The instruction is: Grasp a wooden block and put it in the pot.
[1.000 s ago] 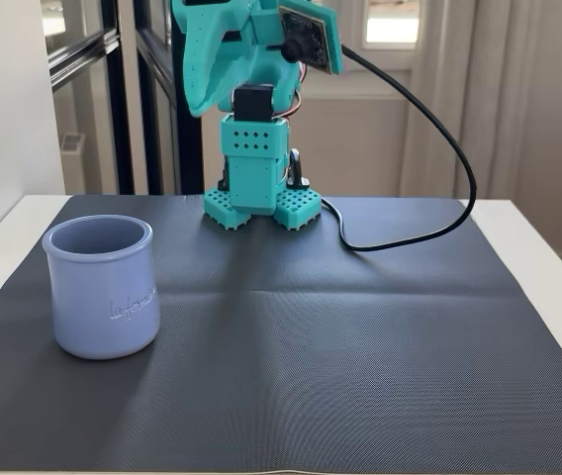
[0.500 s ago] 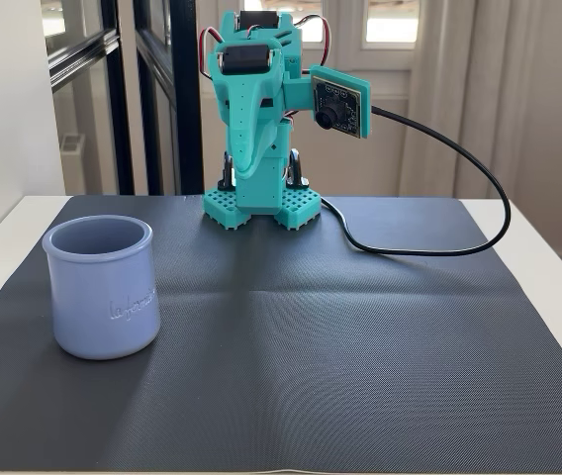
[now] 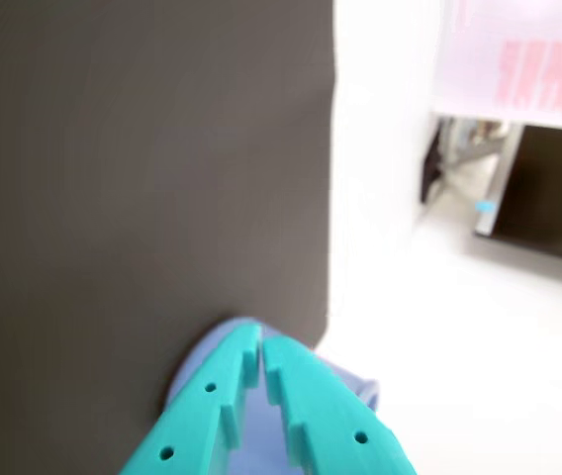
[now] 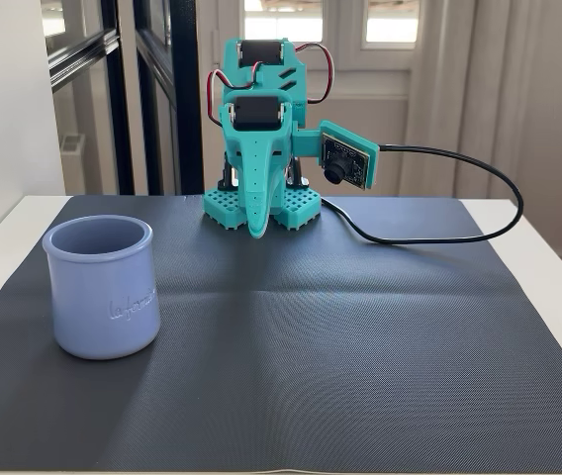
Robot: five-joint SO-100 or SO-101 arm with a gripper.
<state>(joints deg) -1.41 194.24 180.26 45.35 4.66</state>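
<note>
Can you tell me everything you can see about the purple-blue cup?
The pot is a pale lavender-blue round cup with a thick, rounded rim and faint raised writing on its side. It looks smooth and matte, maybe ceramic. It stands upright and open on the dark ribbed mat, near that mat's left edge in the fixed view. Nothing touches it but the mat. Its inside is hidden from here.

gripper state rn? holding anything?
Gripper: closed, nothing visible between the fingers; it points down at the mat near the arm's base, away from the pot.
</note>
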